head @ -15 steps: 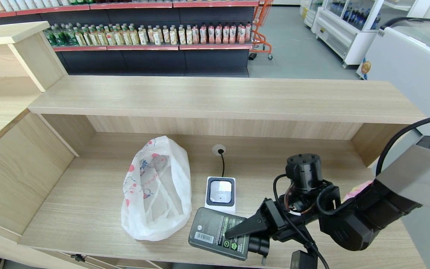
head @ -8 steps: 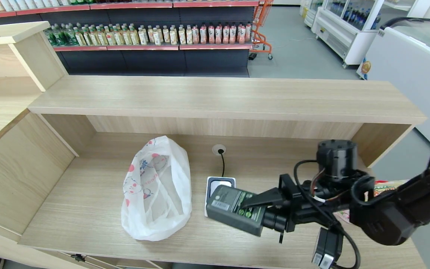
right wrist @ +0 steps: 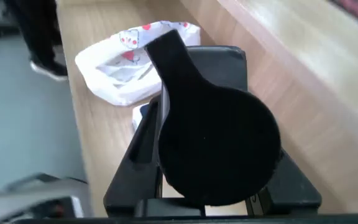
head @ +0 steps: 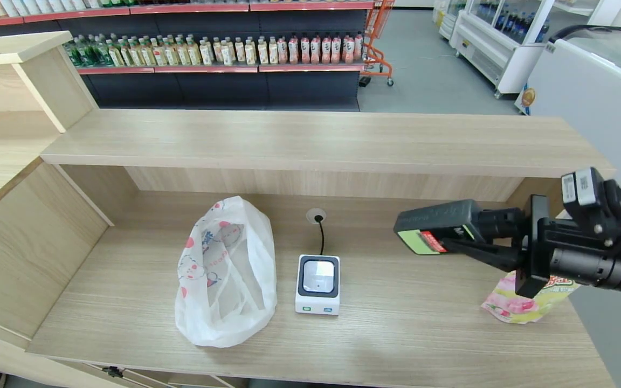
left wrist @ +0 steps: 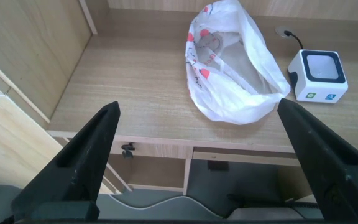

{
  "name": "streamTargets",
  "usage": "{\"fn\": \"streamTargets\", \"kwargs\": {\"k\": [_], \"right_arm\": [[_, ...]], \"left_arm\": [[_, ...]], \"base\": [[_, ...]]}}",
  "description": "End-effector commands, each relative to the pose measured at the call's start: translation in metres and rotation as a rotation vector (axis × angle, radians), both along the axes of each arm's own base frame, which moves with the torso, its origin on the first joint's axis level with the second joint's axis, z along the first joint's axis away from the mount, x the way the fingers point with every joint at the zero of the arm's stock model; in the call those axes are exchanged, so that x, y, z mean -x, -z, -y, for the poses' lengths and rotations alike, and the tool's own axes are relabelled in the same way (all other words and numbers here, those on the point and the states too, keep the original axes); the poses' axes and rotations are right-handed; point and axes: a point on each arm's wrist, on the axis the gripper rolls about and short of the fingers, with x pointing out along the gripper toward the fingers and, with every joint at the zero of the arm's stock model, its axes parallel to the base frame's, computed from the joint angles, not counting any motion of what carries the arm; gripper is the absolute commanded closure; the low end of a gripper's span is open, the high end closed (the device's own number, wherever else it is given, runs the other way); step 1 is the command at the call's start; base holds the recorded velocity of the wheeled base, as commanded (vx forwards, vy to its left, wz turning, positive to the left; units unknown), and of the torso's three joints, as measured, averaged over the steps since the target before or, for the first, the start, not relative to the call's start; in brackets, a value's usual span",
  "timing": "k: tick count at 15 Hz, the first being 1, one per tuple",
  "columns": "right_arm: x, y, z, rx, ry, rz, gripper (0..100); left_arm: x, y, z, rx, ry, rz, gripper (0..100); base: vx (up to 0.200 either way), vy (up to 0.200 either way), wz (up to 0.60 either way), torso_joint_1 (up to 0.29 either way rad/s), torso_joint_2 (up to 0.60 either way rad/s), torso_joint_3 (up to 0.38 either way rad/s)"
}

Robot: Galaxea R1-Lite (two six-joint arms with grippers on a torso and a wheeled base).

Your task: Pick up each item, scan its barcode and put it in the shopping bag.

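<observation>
Right end effector (head: pixel 453 233): clamped on a dark pack, 1 finger under it, up in the air over the right side of the bench (head: pixel 127 302).
Dark pack (head: pixel 433 222): held roughly level, green end face turned toward you; no barcode shows on the faces in sight.
Pink pouch (head: pixel 518 303): lying on the bench under your right arm, near the right edge, waiting its turn.
Scanner (head: pixel 318 281): flat on the bench, window facing up, well apart from the pack and off to its left; its cable (head: pixel 321 237) runs back to a hole in the bench.
Shopping bag (head: pixel 224 275): just beside the scanner on its left, slumped and slack, mouth standing open.
Left end effector (left wrist: pixel 197 109): fingers spread wide, holding nothing, hanging out in front of the bench edge.
Step in hand: looks like presenting the pack to the scanner, then bagging it.
Do it well: roll the wrist until the barcode face looks down, bring the pack over the window, keep it level and close, pause.
Watch for: the cable behind the scanner, and a limp bag that may fold shut; come in from above its opening before you release.
</observation>
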Motion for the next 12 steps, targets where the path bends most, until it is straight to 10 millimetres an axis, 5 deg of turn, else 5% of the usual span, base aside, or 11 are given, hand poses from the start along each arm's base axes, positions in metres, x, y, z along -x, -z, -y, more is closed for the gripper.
{"fn": "streamTargets", "kwargs": {"k": [1, 6, 9, 12], "right_arm": [[0.007, -0.003, 0.004, -0.165, 0.151, -0.230, 100], [0.010, 0.039, -0.005, -0.383, 0.244, -0.758, 100], [0.015, 0.054, -0.012, -0.387, 0.237, -0.878, 100], [-0.001, 0.069, -0.017, -0.377, 0.240, -0.880, 100]], "left_arm": [[0.000, 0.000, 0.000, 0.001, 0.000, 0.001, 0], [0.000, 0.000, 0.000, 0.001, 0.000, 0.001, 0], [0.000, 0.000, 0.000, -0.001, 0.000, 0.001, 0], [0.000, 0.000, 0.000, 0.001, 0.000, 0.001, 0]], "base": [[0.000, 0.000, 0.00, 0.000, 0.00, 0.000], [0.000, 0.000, 0.00, 0.000, 0.00, 0.000], [0.000, 0.000, 0.00, 0.000, 0.00, 0.000], [0.000, 0.000, 0.00, 0.000, 0.00, 0.000]]}}
